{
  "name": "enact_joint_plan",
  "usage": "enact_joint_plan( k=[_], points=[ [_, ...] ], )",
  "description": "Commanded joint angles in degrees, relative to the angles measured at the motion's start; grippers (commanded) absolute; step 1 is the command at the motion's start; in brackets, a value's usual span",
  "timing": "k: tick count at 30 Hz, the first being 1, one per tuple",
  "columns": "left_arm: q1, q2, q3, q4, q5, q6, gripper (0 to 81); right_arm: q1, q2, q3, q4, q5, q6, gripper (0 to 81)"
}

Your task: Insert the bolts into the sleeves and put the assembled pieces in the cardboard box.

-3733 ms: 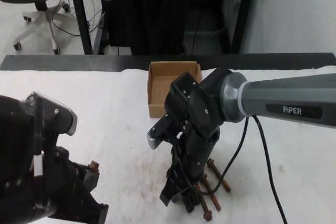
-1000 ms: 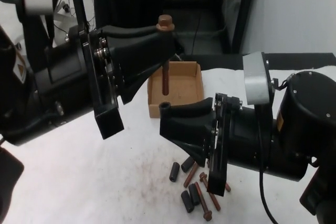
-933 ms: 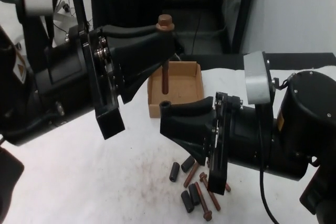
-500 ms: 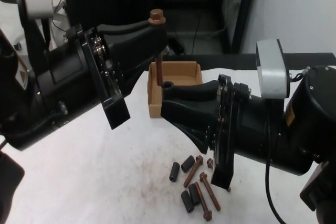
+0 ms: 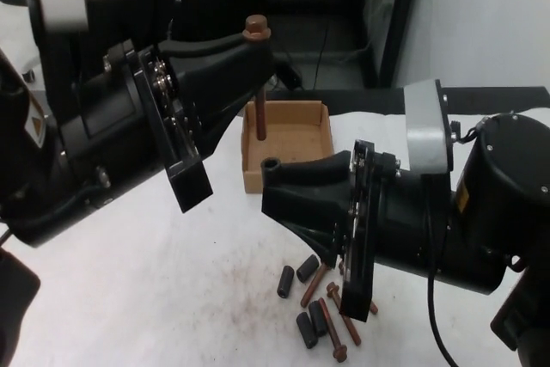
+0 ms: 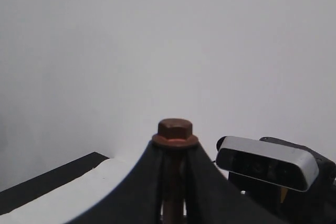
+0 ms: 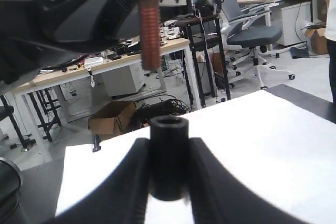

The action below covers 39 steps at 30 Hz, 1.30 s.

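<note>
My left tool (image 5: pixel 258 51) is clamped on a bolt (image 5: pixel 258 113) just under its head, so the shaft hangs straight down. My right tool (image 5: pixel 273 181) grips a sleeve (image 5: pixel 271 164) upright, bore facing up to take the thread. The bolt tip sits above the bore and slightly off it, near the box (image 5: pixel 251 180). Spares (image 5: pixel 320 302) lie on the tabletop (image 5: pixel 129 281).

One bolt (image 6: pixel 175 132) held in the left jaws; one sleeve (image 7: pixel 168 156) held in the right jaws; on the table (image 5: pixel 172 281) below the jaws, four loose sleeves (image 5: pixel 285 281) and at least three loose bolts (image 5: pixel 314 285) — that pile is partly hidden; one cardboard box (image 5: pixel 296 110) just beyond the jaws.
</note>
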Motion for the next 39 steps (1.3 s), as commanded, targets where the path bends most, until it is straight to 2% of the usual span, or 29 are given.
enact_joint_plan(
  k=[1, 6, 30, 39],
  points=[
    [0.04, -0.23, 0.15, -1.55, -0.07, -0.19, 0.3, 0.08, -0.49, -0.18, -1.34, 0.12, -0.52, 0.9],
    [0.04, -0.23, 0.1, -1.55, -0.07, -0.47, 0.3, 0.08, -0.49, -0.45, -4.26, 0.12, -0.52, 0.9],
    [-0.06, 2.38, 0.1, -1.87, 0.82, -2.12, 0.3, 1.06, -0.49, -0.44, -1.17, 0.51, -2.83, 0.9],
    [-0.06, 2.38, 0.1, -1.87, 0.82, -2.12, 0.3, 1.06, -0.49, -0.44, -1.17, 3.09, -2.82, 0.9]
  ],
)
